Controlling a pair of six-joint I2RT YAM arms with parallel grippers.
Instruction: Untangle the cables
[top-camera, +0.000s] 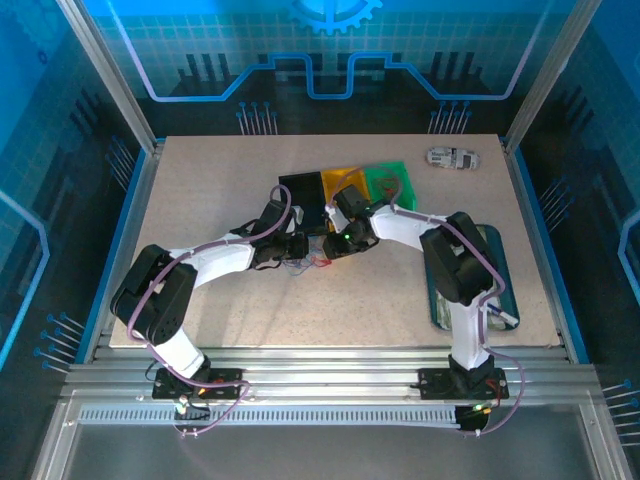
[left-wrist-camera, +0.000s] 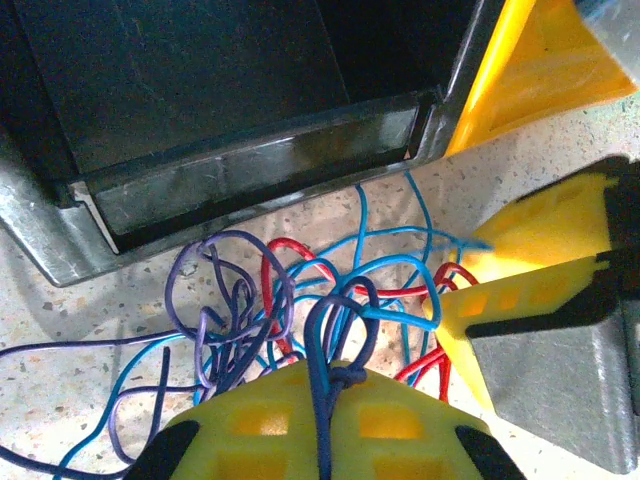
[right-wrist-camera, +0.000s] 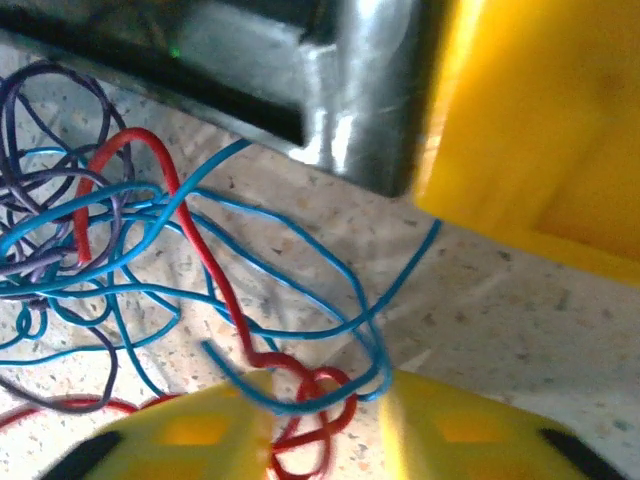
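Pinching a dark strand (left-wrist-camera: 318, 345) of the cables (left-wrist-camera: 300, 290) in the left gripper (left-wrist-camera: 325, 425), tangle stretching rightward to the right gripper (left-wrist-camera: 452, 276) straddling red-blue loops (right-wrist-camera: 318, 395), clamped or not unclear

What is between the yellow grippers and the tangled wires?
Nothing visible. The left gripper pinches a dark strand of the thin red, blue and purple cables; the right gripper straddles a red one.

left arm (top-camera: 215, 262): white shells, black joints.
right arm (top-camera: 410, 228): same white and black; green light (top-camera: 346, 238) lit at wrist.
harness cables (top-camera: 285, 205): purple-grey, strapped along links.
left fingers (left-wrist-camera: 270, 420), right fingers (right-wrist-camera: 470, 430): yellow, rectangular cut-outs.
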